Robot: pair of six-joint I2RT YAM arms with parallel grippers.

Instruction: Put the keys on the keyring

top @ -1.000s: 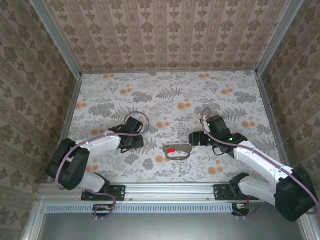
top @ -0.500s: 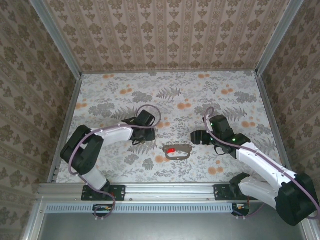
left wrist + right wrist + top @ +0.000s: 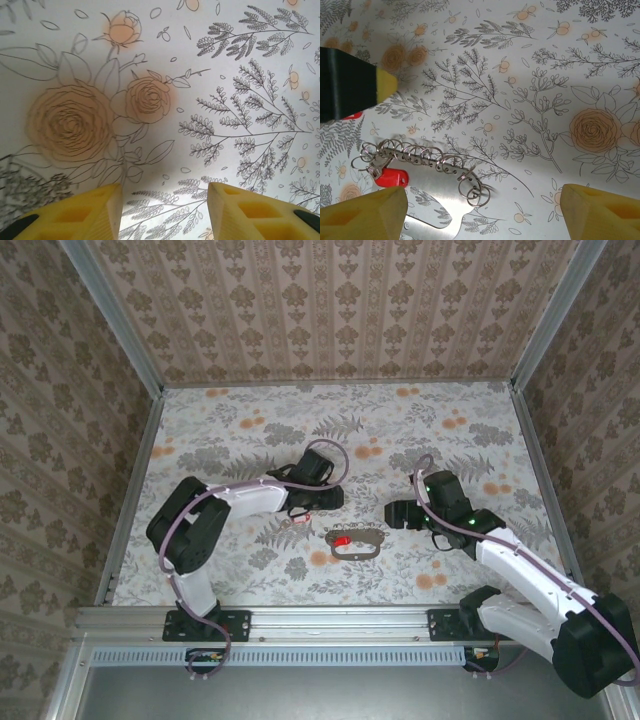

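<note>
Left claw (image 3: 164, 195) half open above flowered table (image 3: 250, 65), gripping nothing, right claw (image 3: 482, 197) wide, keyring (image 3: 420, 156) flat on table between both claws, just ahead of right claw, red key (image 3: 391, 178) touching keyring's end

No text, label, brand, number or sign can be read anywhere; the desk (image 3: 400, 430) carries a floral print.

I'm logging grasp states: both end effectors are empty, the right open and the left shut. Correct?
No: the left end effector is open too, its fingers apart over bare table in the left wrist view. Both are empty, and the right end effector is open.
</note>
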